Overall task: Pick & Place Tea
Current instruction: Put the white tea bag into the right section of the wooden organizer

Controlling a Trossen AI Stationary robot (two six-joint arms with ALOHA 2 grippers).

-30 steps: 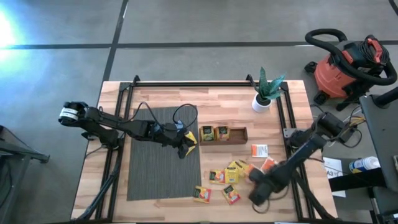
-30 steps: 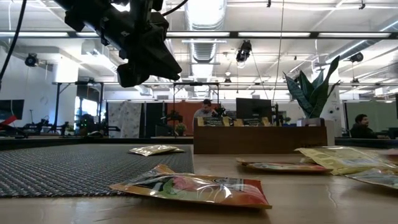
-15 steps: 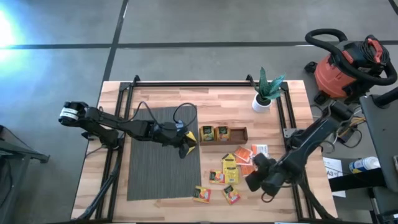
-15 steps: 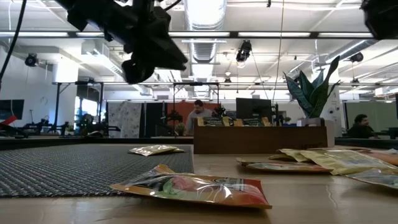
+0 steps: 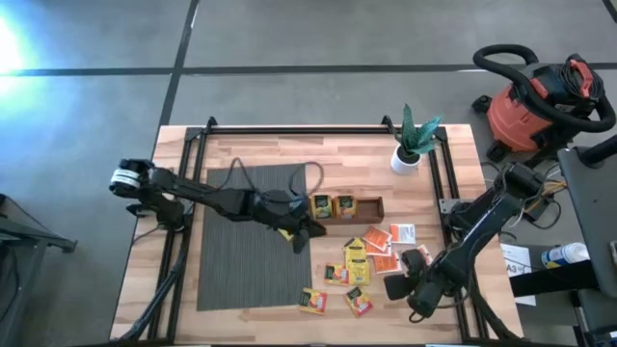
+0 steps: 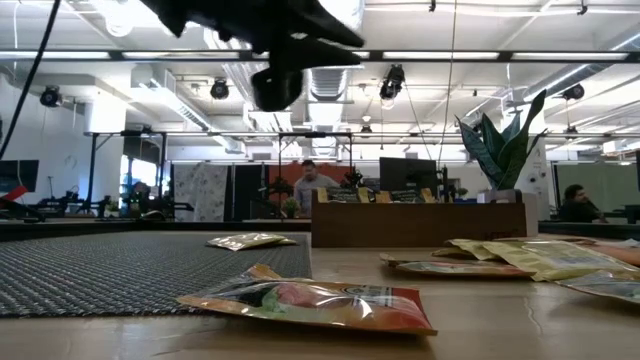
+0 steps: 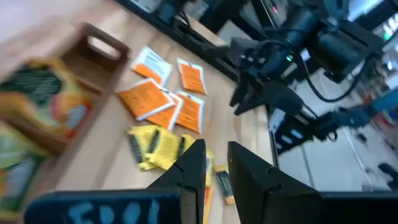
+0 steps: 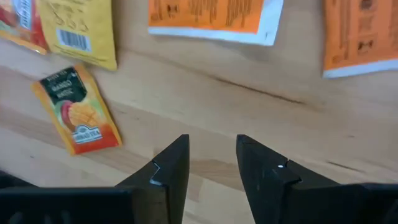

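My left gripper (image 5: 301, 234) hovers at the mat's (image 5: 241, 251) edge beside the wooden tray (image 5: 371, 209), jaws narrowly parted and empty. My right gripper (image 5: 397, 286), also slightly open and empty, hangs near the scattered tea sachets (image 5: 371, 249).

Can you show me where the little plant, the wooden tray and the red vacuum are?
Plant (image 5: 413, 135): high view, on its green leaves.
Wooden tray (image 5: 370, 208): high view, on its bare right compartment.
Red vacuum (image 5: 533, 111): high view, on its red drum.

Dark jointed arms, black cables, black claws
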